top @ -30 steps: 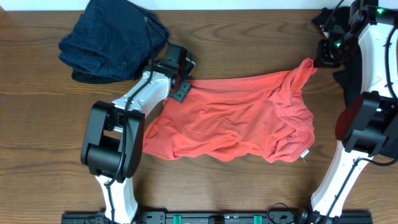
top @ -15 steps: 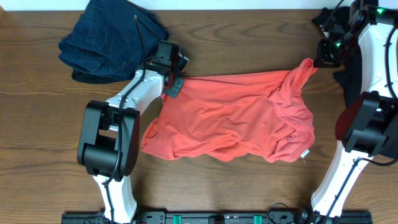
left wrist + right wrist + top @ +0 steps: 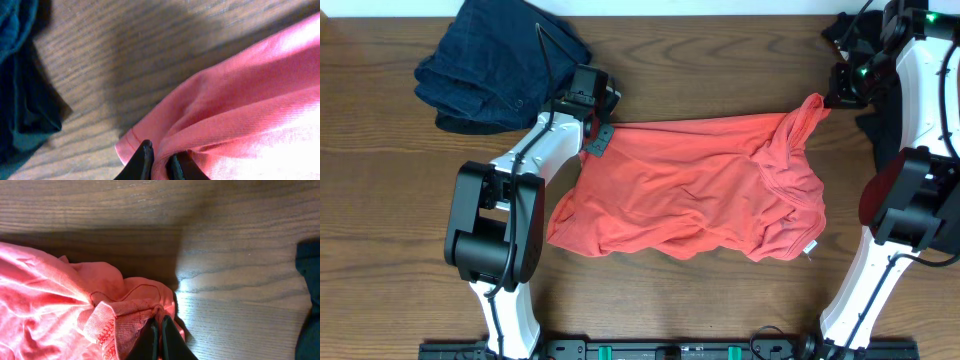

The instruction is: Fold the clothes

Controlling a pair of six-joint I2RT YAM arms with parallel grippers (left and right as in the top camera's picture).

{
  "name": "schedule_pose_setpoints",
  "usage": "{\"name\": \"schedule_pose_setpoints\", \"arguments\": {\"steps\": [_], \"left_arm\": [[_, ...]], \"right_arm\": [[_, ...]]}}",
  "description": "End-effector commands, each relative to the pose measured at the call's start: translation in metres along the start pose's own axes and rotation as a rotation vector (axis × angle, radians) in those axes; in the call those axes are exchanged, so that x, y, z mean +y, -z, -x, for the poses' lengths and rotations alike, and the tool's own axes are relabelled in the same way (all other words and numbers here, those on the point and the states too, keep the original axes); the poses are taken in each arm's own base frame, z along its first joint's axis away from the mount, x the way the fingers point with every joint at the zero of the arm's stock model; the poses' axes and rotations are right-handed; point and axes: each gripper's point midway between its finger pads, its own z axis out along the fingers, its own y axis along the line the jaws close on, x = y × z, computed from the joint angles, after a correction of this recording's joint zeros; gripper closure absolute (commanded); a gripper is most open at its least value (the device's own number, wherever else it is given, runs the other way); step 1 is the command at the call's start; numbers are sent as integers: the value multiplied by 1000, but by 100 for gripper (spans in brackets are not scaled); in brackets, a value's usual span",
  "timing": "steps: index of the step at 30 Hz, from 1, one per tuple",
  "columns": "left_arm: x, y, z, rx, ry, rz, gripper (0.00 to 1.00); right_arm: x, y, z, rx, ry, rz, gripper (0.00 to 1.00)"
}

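Note:
The clothes are one coral-red T-shirt point(image 3: 700, 190) lying crumpled across the middle of the wooden table, a small white tag point(image 3: 811, 247) showing at its lower right. My left gripper point(image 3: 597, 135) is shut on the shirt's upper left corner; in the left wrist view a fold of the coral-red fabric point(image 3: 240, 100) is pinched between the black fingertips point(image 3: 142, 157). My right gripper point(image 3: 827, 100) is shut on the shirt's upper right corner, which is lifted into a peak. In the right wrist view its fingertips point(image 3: 165, 335) clamp a thin bunch of the shirt point(image 3: 60, 295).
A dark navy denim garment point(image 3: 500, 65) is heaped at the back left, close behind the left gripper. A black garment point(image 3: 850, 30) lies at the back right by the right arm. Both arm bases stand at the table's front edge.
The left gripper slid a little up and left along the shirt's top edge and closed on the corner. The right gripper and its raised corner stayed put.

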Motion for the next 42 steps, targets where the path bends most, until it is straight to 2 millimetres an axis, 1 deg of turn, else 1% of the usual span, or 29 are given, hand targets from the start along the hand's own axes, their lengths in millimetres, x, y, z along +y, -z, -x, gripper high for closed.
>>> {"name": "schedule_pose_setpoints", "arguments": {"steps": [1, 9, 18, 20, 21, 22, 25, 27, 29, 32, 33, 36, 38, 42], "left_arm": [[4, -1, -9, 31, 23, 11, 85], [1, -1, -18, 69, 33, 3, 85], [-2, 0, -33, 125, 50, -9, 85], [-3, 0, -34, 131, 49, -11, 87], [-3, 0, -34, 131, 49, -10, 94], [-2, 0, -33, 128, 50, -10, 94], [2, 2, -27, 106, 64, -2, 94], [13, 9, -19, 83, 127, 28, 94], [24, 24, -8, 50, 172, 46, 94], [38, 55, 8, -10, 204, 62, 94], [42, 73, 16, -46, 209, 69, 94], [51, 112, 29, -140, 228, 86, 94], [56, 137, 36, -201, 247, 96, 94], [66, 194, 44, -333, 265, 118, 94]], "right_arm": [[2, 3, 2, -7, 22, -4, 98], [2, 3, 2, -7, 22, -4, 98], [3, 3, 1, -7, 21, -3, 95], [3, 3, 1, -7, 21, -3, 95], [3, 3, 1, -7, 21, -3, 95], [3, 3, 2, -8, 22, -3, 99], [4, 3, 7, -30, 26, 5, 99], [5, 7, 10, -49, 22, 2, 99], [7, 16, 12, -69, 28, -2, 99], [11, 33, 14, -109, 40, -9, 99], [13, 44, 15, -132, 46, -13, 99], [20, 69, 15, -187, 61, -23, 99], [26, 88, 15, -231, 81, -30, 99], [44, 130, 10, -326, 172, -33, 99]]}}
